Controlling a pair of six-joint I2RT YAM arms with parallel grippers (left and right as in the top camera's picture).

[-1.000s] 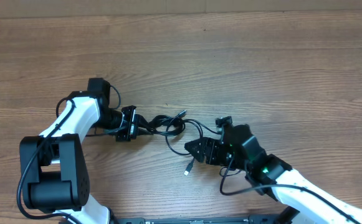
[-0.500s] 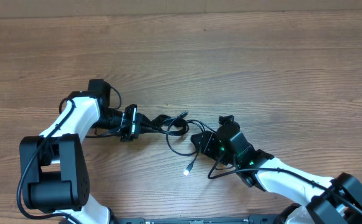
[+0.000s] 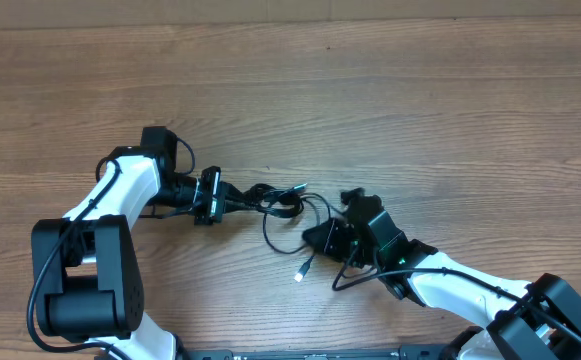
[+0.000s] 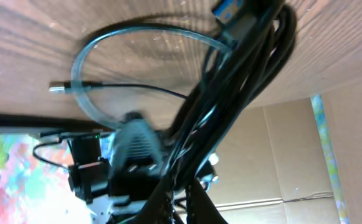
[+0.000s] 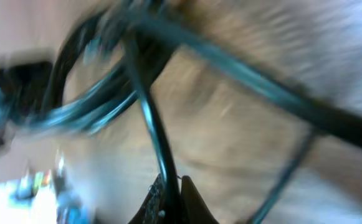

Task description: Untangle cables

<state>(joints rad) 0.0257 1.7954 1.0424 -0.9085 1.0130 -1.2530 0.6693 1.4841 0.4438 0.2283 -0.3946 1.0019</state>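
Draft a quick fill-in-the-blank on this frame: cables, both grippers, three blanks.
The left gripper is shut on the tangled bundle of thin black cables, over a ____ table. The right gripper is ____ on one thin strand leading out of that bundle. In the overhead view, a loose silver-tipped plug shows nearer the ____ gripper.
Missing words: wooden; shut; right.

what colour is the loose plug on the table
The plug is silvery, best seen overhead.
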